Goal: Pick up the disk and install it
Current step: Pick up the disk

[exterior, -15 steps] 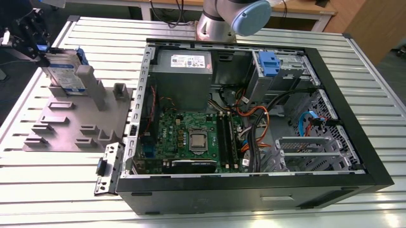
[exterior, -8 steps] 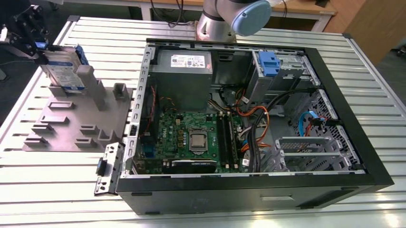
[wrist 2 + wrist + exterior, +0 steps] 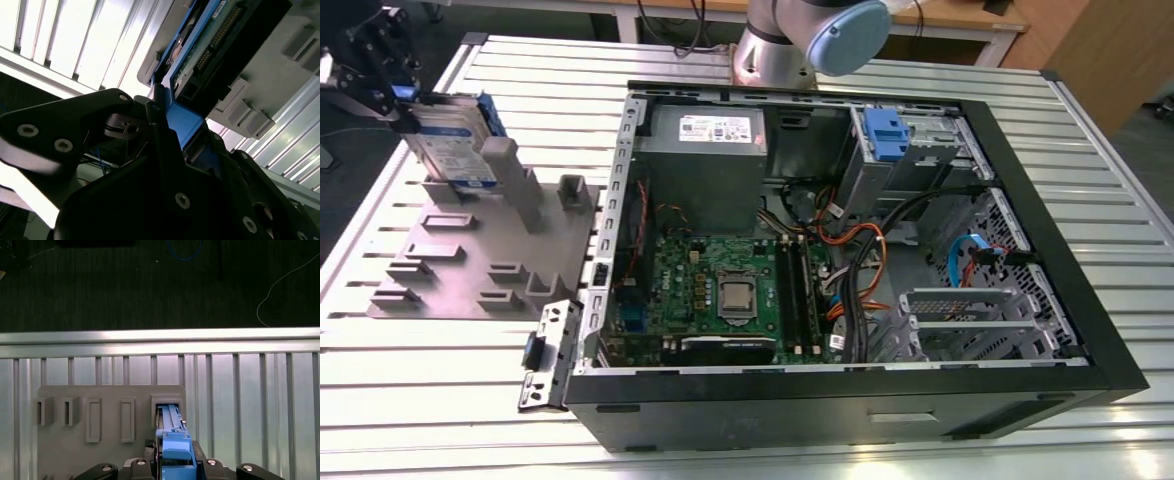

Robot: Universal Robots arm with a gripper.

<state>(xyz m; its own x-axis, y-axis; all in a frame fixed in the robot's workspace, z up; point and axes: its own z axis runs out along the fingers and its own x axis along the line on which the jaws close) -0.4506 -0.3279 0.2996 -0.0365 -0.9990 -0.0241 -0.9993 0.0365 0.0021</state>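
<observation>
The disk (image 3: pixel 454 145) stands on edge in a slot of the grey holder block (image 3: pixel 467 260) at the exterior view's left. It is a silver drive with a white-and-blue label and a blue carrier frame. My gripper (image 3: pixel 403 100) is at its top edge, with black fingers on both sides of the blue frame, shut on it. In the second wrist view the blue frame (image 3: pixel 182 120) runs between the fingers (image 3: pixel 155 115). In the first wrist view the disk (image 3: pixel 172 440) reaches from my gripper (image 3: pixel 175 467) down into the holder's slot (image 3: pixel 167 405).
An open computer case (image 3: pixel 1067 250) lies on the slatted metal table (image 3: pixel 427 400) at the exterior view's right. Inside it are a motherboard, cables, a grey power supply (image 3: pixel 707 140) and a drive cage with a blue tab (image 3: pixel 887 135). The arm's base (image 3: pixel 801 40) stands behind the case.
</observation>
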